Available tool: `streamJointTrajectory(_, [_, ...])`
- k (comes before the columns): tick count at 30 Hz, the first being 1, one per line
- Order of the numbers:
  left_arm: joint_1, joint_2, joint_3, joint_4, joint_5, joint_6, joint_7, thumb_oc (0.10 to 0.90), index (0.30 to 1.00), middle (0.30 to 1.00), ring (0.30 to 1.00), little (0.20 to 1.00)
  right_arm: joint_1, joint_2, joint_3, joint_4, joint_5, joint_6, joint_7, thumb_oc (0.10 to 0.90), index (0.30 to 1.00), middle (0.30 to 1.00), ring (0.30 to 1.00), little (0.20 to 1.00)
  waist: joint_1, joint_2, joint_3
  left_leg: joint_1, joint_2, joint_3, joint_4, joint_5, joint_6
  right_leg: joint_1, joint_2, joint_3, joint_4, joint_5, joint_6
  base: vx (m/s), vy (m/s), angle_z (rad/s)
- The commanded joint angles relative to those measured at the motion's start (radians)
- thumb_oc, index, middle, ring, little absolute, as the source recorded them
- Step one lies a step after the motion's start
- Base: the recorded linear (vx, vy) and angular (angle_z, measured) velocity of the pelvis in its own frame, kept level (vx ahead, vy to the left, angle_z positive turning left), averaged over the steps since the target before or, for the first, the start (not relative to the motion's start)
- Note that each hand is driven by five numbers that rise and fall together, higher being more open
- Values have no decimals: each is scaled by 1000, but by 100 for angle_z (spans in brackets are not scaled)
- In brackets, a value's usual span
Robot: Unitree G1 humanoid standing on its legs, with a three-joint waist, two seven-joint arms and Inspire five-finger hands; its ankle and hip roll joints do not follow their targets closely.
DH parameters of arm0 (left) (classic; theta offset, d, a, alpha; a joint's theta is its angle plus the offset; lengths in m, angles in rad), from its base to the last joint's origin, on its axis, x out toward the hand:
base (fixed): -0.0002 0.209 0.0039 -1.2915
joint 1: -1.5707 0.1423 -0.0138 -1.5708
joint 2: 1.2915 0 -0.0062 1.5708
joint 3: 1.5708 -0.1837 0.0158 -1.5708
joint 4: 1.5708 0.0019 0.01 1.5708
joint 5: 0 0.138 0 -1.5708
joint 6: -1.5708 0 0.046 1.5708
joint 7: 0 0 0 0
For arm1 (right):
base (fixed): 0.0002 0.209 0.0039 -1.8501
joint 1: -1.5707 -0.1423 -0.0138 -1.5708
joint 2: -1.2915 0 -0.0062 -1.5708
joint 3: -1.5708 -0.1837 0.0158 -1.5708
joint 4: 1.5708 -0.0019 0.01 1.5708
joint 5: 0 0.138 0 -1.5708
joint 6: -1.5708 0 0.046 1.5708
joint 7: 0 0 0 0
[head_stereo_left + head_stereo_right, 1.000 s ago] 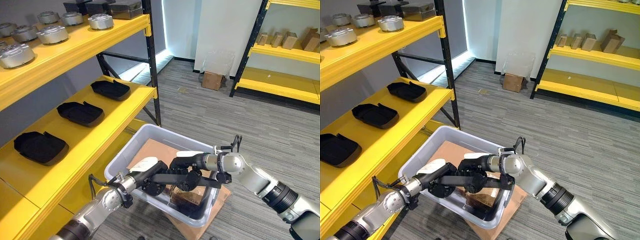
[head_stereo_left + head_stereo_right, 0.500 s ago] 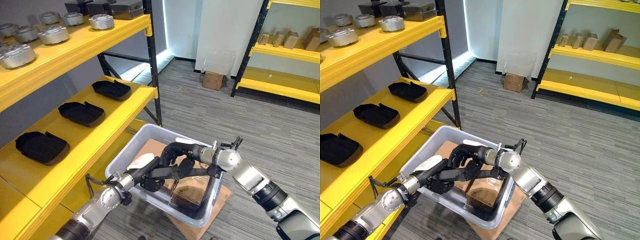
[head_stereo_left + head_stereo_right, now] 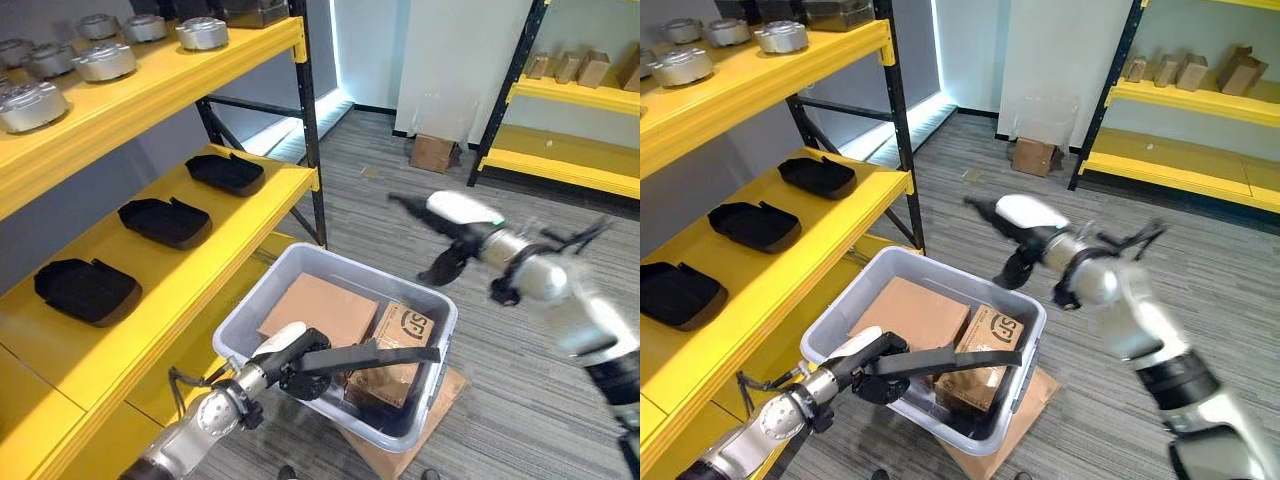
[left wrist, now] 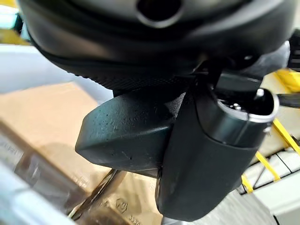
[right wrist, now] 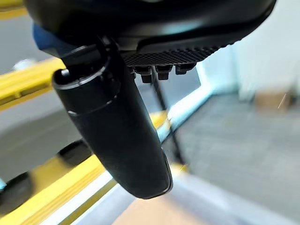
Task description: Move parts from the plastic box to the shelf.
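Observation:
The grey plastic box stands on the floor beside the yellow shelf and holds a plain carton and a printed carton. At the box's near rim, my left hand is shut on a long, thin black part that reaches across the box. The left wrist view shows this dark textured part pinched beside the thumb. My right hand is raised above the floor past the box's far right corner, open and holding nothing.
Three black trays lie on the middle shelf and round metal parts on the top one. The shelf's black upright stands just behind the box. A second yellow rack and a small carton are at the back right.
My right hand has let go inside the box and swung up and away to the back right. The left hand stays at the near rim with the black part.

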Motion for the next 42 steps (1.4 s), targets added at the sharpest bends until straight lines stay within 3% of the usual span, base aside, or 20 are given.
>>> streamJointTrajectory(1, [-70,59,98,-77,-61,-146,60,400,300,300,300,300,-6,-44,-127,-118,145,-62,-18,900,1000,1000,1000,1000,-11,-37,-60,1,32,-26,139,-157,46,-29,-33,-20,109,-70,-10,13,34,-3])
streamJointTrajectory(5, [-28,46,135,-72,-29,-163,89,400,300,300,300,300,137,-23,-246,-124,306,-87,-166,900,1000,1000,1000,1000,-17,-43,-58,1,35,-26,143,-156,45,-24,-30,-15,108,-71,-12,6,27,-1])
streamJointTrajectory(6, [-16,40,148,-77,-15,-159,108,400,300,300,300,300,179,17,-290,-109,372,-119,-273,900,1000,1000,1000,1000,-19,-42,-58,1,36,-28,145,-157,45,-23,-28,-11,108,-73,-12,-1,33,1])
streamJointTrajectory(9, [-11,38,154,-85,-9,-156,126,400,300,300,300,300,209,57,-319,-92,413,-144,-354,900,1000,1000,1000,1000,-16,-41,-60,0,36,-31,146,-159,46,-21,-27,-9,109,-76,-12,-7,42,0])
streamJointTrajectory(10, [-2,20,178,-100,4,-143,169,400,300,300,300,300,260,136,-352,-65,473,-163,-446,900,1000,1000,1000,1000,-15,-34,-58,0,35,-35,148,-163,49,-18,-26,-8,110,-81,-12,-22,97,1])
streamJointTrajectory(13, [10,2,230,-136,21,-125,217,400,300,300,300,300,354,273,-382,-33,485,-163,-513,900,1000,1000,1000,1000,-13,-27,-60,-2,29,-44,148,-165,54,-16,-26,-6,113,-84,-13,-33,147,3])
streamJointTrajectory(14, [25,-9,292,-183,41,-133,233,400,300,300,300,300,424,357,-392,2,469,-169,-552,900,1000,1000,1000,1000,-10,-20,-58,-4,21,-54,145,-166,61,-14,-27,-7,115,-87,-13,-43,141,2])
streamJointTrajectory(17, [46,-1,344,-241,35,-148,224,400,300,300,300,300,470,398,-384,40,436,-162,-537,900,1000,1000,1000,1000,-4,-20,-57,-11,7,-73,147,-170,69,-11,-35,-12,121,-90,-10,-66,160,12])
streamJointTrajectory(18, [49,5,363,-260,30,-159,215,416,322,322,322,322,473,395,-368,64,420,-166,-534,900,1000,1000,1000,1000,3,-19,-57,-14,-1,-83,147,-171,73,-8,-40,-15,123,-91,-8,-96,227,23])
streamJointTrajectory(22, [27,34,406,-310,-10,-205,172,400,300,300,300,300,460,378,-320,97,446,-153,-558,900,1000,1000,1000,1000,30,-18,-61,-30,-35,-114,148,-172,90,-7,-73,-44,143,-80,-2,-69,201,24])
streamJointTrajectory(27, [-23,51,417,-383,-72,-216,121,400,300,300,300,300,445,392,-287,122,440,-107,-625,900,1000,1000,1000,1000,58,-21,-65,-31,-86,-108,106,-172,117,-30,-146,-100,161,29,15,-83,209,16])
streamJointTrajectory(30, [-26,53,431,-401,-94,-223,110,400,300,300,300,300,449,422,-267,120,434,-96,-628,900,1000,1000,1000,1000,67,-24,-59,-10,-100,-71,57,-173,123,-68,-158,-148,175,88,38,-152,97,3])
streamJointTrajectory(32, [-36,61,431,-389,-130,-220,117,400,300,300,300,300,442,424,-242,125,455,-102,-640,900,1000,1000,1000,1000,66,-14,-53,-3,-102,-65,45,-170,130,-86,-64,-158,245,-10,24,-198,40,-19])
streamJointTrajectory(33, [-68,46,409,-371,-181,-198,112,400,300,300,300,300,430,417,-223,134,469,-100,-647,900,1000,1000,1000,1000,48,-9,-52,-13,-118,-86,47,-164,142,-103,69,-122,331,-111,-11,-192,13,-21])
streamJointTrajectory(36, [-94,-1,371,-359,-212,-160,125,400,300,300,300,300,418,425,-205,157,453,-122,-646,900,1000,1000,1000,1000,22,-12,-53,-24,-155,-135,43,-152,150,-140,234,-34,415,-132,-46,-140,-23,10])
streamJointTrajectory(38, [-90,-31,359,-355,-205,-147,148,400,300,300,300,300,413,451,-190,173,441,-140,-628,900,1000,1000,1000,1000,14,-18,-56,-20,-181,-156,37,-154,155,-144,294,-3,433,-148,-64,-104,-107,25])
streamJointTrajectory(42, [-55,-80,347,-354,-199,-120,180,400,300,300,300,300,419,474,-169,187,439,-171,-634,900,1000,1000,1000,1000,28,-26,-60,-35,-194,-205,52,-140,142,-100,272,11,302,-140,-88,-79,-217,7])
